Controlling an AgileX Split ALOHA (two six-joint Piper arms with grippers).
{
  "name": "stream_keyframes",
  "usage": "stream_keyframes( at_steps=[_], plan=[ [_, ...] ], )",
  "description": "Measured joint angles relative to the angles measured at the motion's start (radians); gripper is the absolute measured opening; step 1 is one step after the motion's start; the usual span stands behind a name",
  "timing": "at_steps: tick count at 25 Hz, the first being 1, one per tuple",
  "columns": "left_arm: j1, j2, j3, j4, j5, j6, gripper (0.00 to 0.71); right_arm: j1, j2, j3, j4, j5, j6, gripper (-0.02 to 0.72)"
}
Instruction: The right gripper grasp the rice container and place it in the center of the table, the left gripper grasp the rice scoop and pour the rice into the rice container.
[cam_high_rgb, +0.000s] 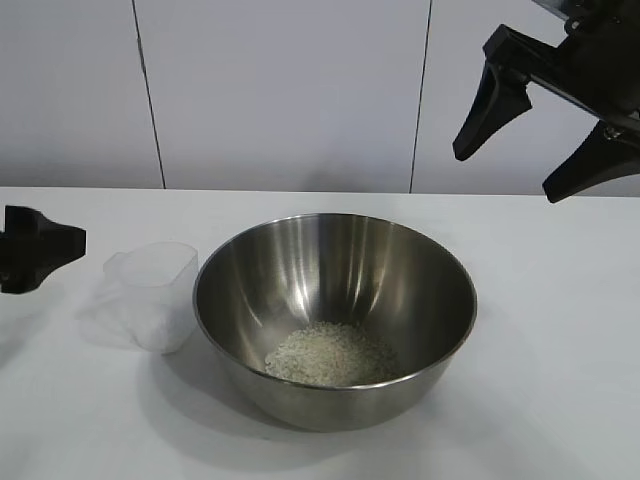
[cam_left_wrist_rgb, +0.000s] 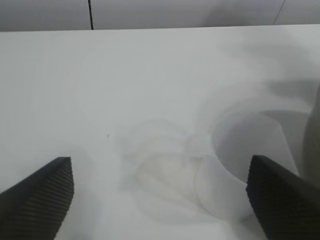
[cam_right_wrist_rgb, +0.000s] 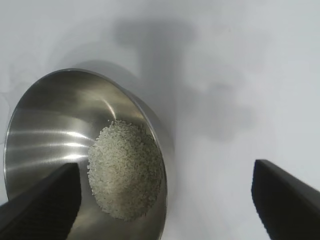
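The steel rice container (cam_high_rgb: 335, 315) stands in the middle of the white table (cam_high_rgb: 560, 330) with a pale heap of rice (cam_high_rgb: 330, 355) in its bottom; both also show in the right wrist view, the container (cam_right_wrist_rgb: 50, 125) and the rice (cam_right_wrist_rgb: 125, 170). The clear plastic rice scoop (cam_high_rgb: 150, 295) stands upright just left of the bowl, looking empty, and also shows in the left wrist view (cam_left_wrist_rgb: 245, 165). My left gripper (cam_high_rgb: 35, 250) is open and empty, low at the table's left edge, apart from the scoop. My right gripper (cam_high_rgb: 545, 135) is open and empty, raised high at the upper right.
A white panelled wall (cam_high_rgb: 290, 90) runs behind the table. Bare tabletop lies to the right of the bowl and in front of it.
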Motion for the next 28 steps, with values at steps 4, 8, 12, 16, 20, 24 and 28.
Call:
stream_keyframes(
  at_steps=[4,8,12,16,20,24,28],
  plan=[
    [0.000,-0.109,-0.133,0.332,0.284,-0.371,0.678,0.000,0.000,0.000,0.000,0.000,0.000,0.639],
    [0.000,-0.154,-0.250,0.720,0.333,-0.864,0.678,0.000,0.000,0.000,0.000,0.000,0.000,0.639],
    [0.000,-0.133,-0.355,1.152,0.200,-1.343,0.678,0.000,0.000,0.000,0.000,0.000,0.000,0.639],
    [0.000,-0.100,-0.443,1.482,0.115,-1.666,0.666,0.000,0.000,0.000,0.000,0.000,0.000,0.639],
    [0.000,-0.095,-0.493,1.536,0.122,-1.680,0.663,0.000,0.000,0.000,0.000,0.000,0.000,0.639],
    [0.000,-0.095,-0.499,1.539,0.170,-1.584,0.663,0.000,0.000,0.000,0.000,0.000,0.000,0.639],
    [0.000,-0.095,-0.499,1.540,0.165,-1.598,0.662,0.000,0.000,0.000,0.000,0.000,0.000,0.639]
  ],
)
